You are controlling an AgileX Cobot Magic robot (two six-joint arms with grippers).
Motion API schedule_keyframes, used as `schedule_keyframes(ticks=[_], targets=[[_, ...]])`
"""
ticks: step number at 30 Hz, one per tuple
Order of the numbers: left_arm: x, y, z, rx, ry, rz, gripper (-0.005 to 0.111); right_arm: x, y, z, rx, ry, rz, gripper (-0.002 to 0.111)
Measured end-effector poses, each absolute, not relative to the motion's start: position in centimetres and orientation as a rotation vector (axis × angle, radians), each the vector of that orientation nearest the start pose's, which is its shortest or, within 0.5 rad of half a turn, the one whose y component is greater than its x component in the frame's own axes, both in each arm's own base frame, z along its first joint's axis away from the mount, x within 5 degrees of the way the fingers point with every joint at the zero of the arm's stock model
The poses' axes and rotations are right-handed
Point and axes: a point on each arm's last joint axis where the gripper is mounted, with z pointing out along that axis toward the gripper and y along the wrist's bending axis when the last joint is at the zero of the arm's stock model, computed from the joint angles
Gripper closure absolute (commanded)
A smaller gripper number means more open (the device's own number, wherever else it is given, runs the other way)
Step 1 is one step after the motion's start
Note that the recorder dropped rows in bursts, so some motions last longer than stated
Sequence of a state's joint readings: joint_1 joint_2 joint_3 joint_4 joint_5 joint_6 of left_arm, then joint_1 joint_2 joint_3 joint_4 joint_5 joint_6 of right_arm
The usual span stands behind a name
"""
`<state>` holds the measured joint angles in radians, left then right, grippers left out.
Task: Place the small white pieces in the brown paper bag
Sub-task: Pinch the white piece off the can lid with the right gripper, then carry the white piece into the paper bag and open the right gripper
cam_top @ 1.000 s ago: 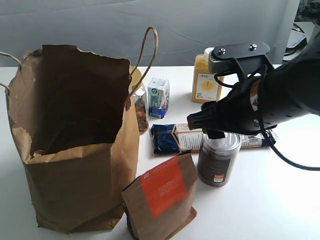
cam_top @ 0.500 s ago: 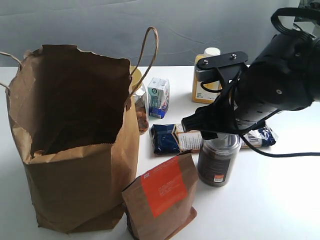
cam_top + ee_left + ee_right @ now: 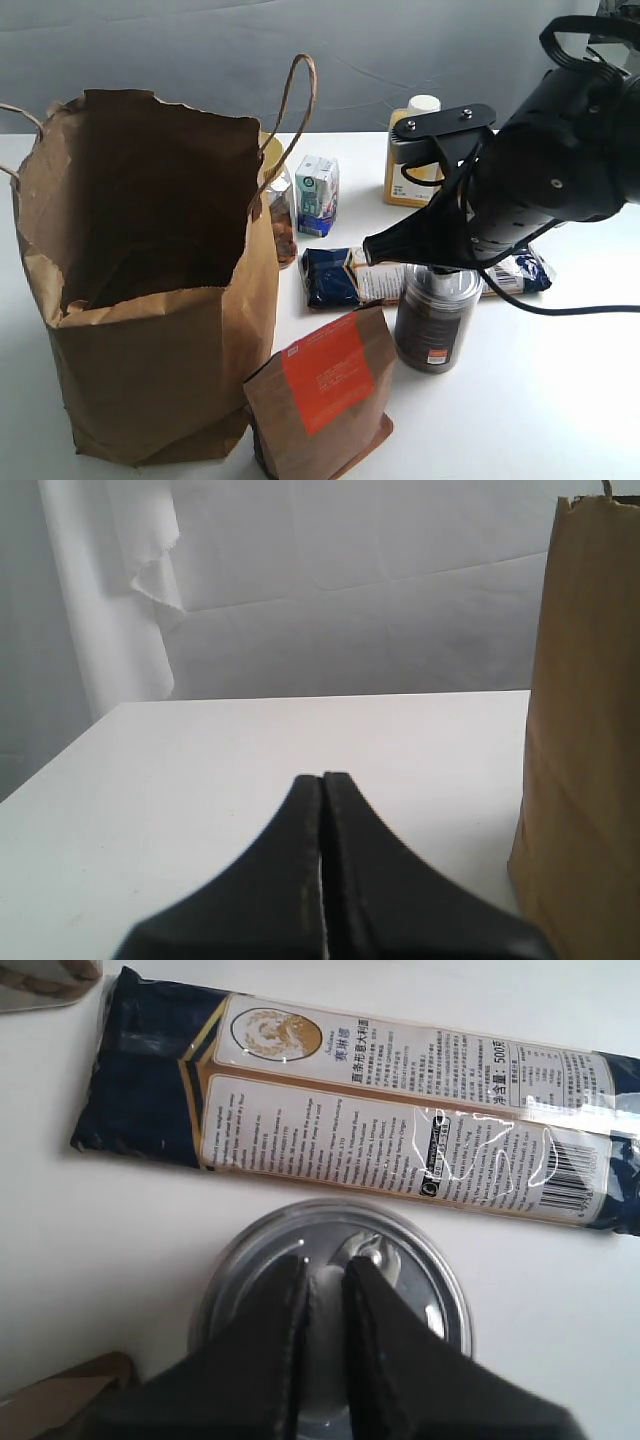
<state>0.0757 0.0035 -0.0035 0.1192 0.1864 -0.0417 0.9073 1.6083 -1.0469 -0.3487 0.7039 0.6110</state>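
Pieces first: the small white pieces [image 3: 372,1252] are sitting on the shiny lid [image 3: 436,1295] of the dark can [image 3: 435,330], and from the right wrist view I can only make out a couple of them. One pale lump is right in the narrow gap of the right gripper [image 3: 325,1275], whose jaws are clenched on it just above the lid. Another lump lies on the lid, touching the outside of one finger.

The can stands upright on the white surface [image 3: 560,400], with the right arm's black bulk hanging over it. Just behind the can lies a flat dark-blue packet [image 3: 400,1110] with a label full of print. A small brown pouch [image 3: 325,400] with an orange-red label stands near the can, leaning against the brown paper bag [image 3: 150,340]. The bag is upright and wide open, well apart from the can, torn rim and loop handles up top. Farther back are a little carton [image 3: 317,193] and a yellow bottle [image 3: 405,165].

The left gripper [image 3: 322,780] is high over bare surface beside the bag's outer wall, jaws pressed together on nothing.
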Motion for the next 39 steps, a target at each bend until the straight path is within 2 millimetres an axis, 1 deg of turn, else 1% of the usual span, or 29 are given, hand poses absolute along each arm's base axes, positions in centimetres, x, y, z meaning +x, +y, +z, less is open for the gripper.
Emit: schedule_keyframes(ticks=[1,4,6,9,10,13,16,22,23,24,25,26,27,28,29,31,33,35,37,38,39], targets=[[5.6,0.6,19.7,-0.017,1.67,0.133,0.107,21.2,23.9,22.8,-0.685,2.581,0.092,0.108],[5.6,0.6,19.7,-0.017,1.67,0.133,0.107,21.1,23.7,23.3,-0.676,2.573,0.103,0.108],[5.6,0.6,19.7,-0.017,1.67,0.133,0.107,20.8,23.4,24.2,-0.661,2.557,0.129,0.108],[5.6,0.6,19.7,-0.017,1.67,0.133,0.107,19.9,22.9,26.4,-0.642,2.509,0.195,0.108],[5.6,0.6,19.7,-0.017,1.67,0.133,0.107,19.3,22.8,27.4,-0.644,2.481,0.231,0.108],[5.6,0.6,19.7,-0.017,1.67,0.133,0.107,17.4,22.6,29.5,-0.669,2.422,0.318,0.108],[5.6,0.6,19.7,-0.017,1.67,0.133,0.107,15.2,22.1,30.8,-0.696,2.39,0.402,0.108],[5.6,0.6,19.7,-0.017,1.67,0.133,0.107,11.7,21.3,31.6,-0.774,2.364,0.519,0.108],[5.6,0.6,19.7,-0.017,1.67,0.133,0.107,10.4,21.3,32.0,-0.814,2.347,0.566,0.108],[5.6,0.6,19.7,-0.017,1.67,0.133,0.107,9.7,21.3,32.2,-0.84,2.333,0.593,0.108],[5.6,0.6,19.7,-0.017,1.67,0.133,0.107,8.5,21.6,32.8,-0.879,2.299,0.666,0.108],[5.6,0.6,19.7,-0.017,1.67,0.133,0.107,7.9,21.8,33.0,-0.894,2.278,0.702,0.108],[5.6,0.6,19.7,-0.017,1.67,0.133,0.107,6.8,22.3,33.5,-0.924,2.233,0.785,0.108],[5.6,0.6,19.7,-0.017,1.67,0.133,0.107,6.3,22.6,33.7,-0.935,2.209,0.828,0.108],[5.6,0.6,19.7,-0.017,1.67,0.133,0.107,5.5,23.1,34.1,-0.953,2.16,0.906,0.108],[5.6,0.6,19.7,-0.017,1.67,0.133,0.107,4.8,24.0,34.6,-0.953,2.08,1.016,0.108],[5.6,0.6,19.7,-0.017,1.67,0.133,0.107,4.7,25.1,34.8,-0.943,2.009,1.093,0.108],[5.6,0.6,19.7,-0.017,1.67,0.133,0.107,4.8,26.5,34.4,-0.943,1.985,1.12,0.108],[5.6,0.6,19.7,-0.017,1.67,0.133,0.107,5.2,28.4,34.3,-0.963,1.967,1.103,0.108],[5.6,0.6,19.7,-0.017,1.67,0.133,0.107,5.4,29.4,34.8,-0.975,1.937,1.094,0.108],[5.6,0.6,19.7,-0.017,1.67,0.133,0.107,5.5,30.0,34.8,-0.986,1.927,1.082,0.108]])
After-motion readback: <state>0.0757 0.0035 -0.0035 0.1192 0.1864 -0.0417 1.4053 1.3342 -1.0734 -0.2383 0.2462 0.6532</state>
